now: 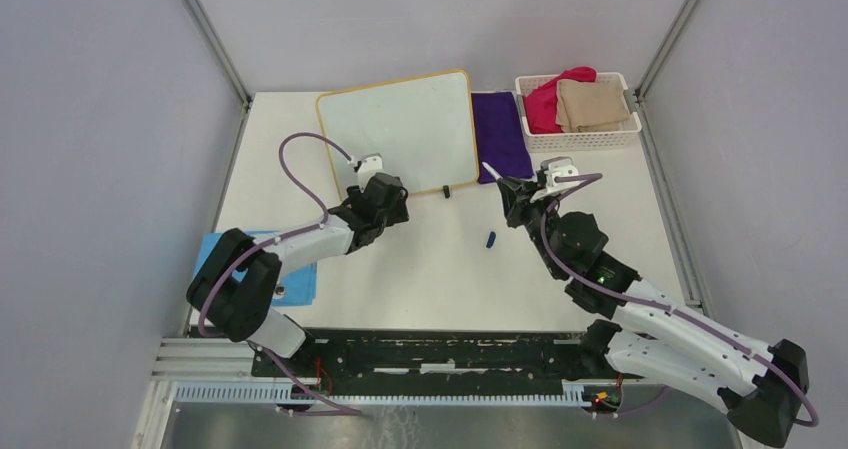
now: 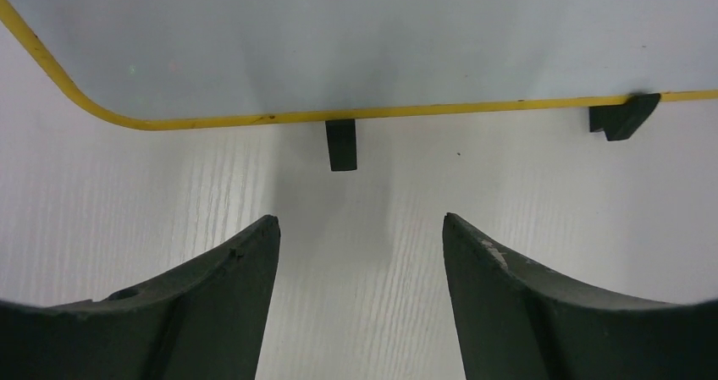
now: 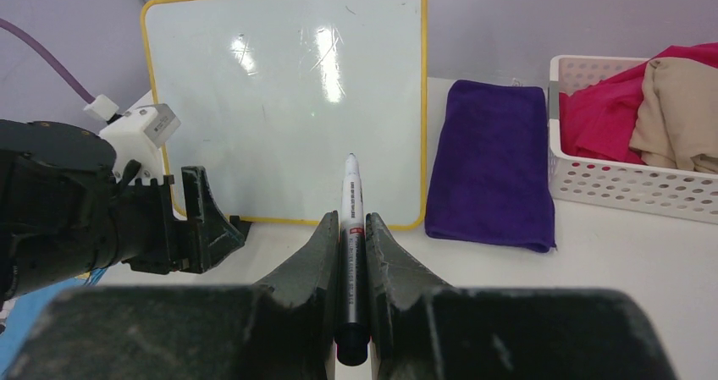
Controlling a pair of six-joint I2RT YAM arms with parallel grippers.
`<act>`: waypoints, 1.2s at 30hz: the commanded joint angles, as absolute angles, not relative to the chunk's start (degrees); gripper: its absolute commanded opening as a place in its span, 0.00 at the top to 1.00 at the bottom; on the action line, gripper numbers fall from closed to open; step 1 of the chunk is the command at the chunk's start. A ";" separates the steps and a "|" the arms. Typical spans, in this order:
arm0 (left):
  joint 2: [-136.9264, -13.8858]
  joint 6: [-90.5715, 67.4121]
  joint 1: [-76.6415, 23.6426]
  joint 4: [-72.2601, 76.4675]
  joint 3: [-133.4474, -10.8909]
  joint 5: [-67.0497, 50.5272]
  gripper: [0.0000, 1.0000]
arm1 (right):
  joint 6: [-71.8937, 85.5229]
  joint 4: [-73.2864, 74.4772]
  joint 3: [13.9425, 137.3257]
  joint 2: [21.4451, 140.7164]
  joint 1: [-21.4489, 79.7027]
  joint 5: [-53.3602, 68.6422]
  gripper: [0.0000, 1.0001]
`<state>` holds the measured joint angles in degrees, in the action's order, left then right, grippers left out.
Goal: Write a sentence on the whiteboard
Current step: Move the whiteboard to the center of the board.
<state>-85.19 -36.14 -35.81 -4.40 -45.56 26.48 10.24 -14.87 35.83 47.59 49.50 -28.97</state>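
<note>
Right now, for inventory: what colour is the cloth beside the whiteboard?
Purple cloth; clearest in right wrist view.

Left arm, right arm: white link shells, black joint housings. Thin lilac cable along each. White camera block at each wrist. Green light on right arm's black joint. Left gripper: matte black fingers, curved, tapering to blunt tips; pale scuffs on one, small round hole in other. Right gripper: same black, grainy surface. Black base rail, red wires by it.
</note>
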 commanded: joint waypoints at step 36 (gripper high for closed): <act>-101.46 -35.44 -35.42 20.59 -43.86 39.43 0.58 | 7.47 -14.40 33.13 42.01 49.73 -29.52 1.00</act>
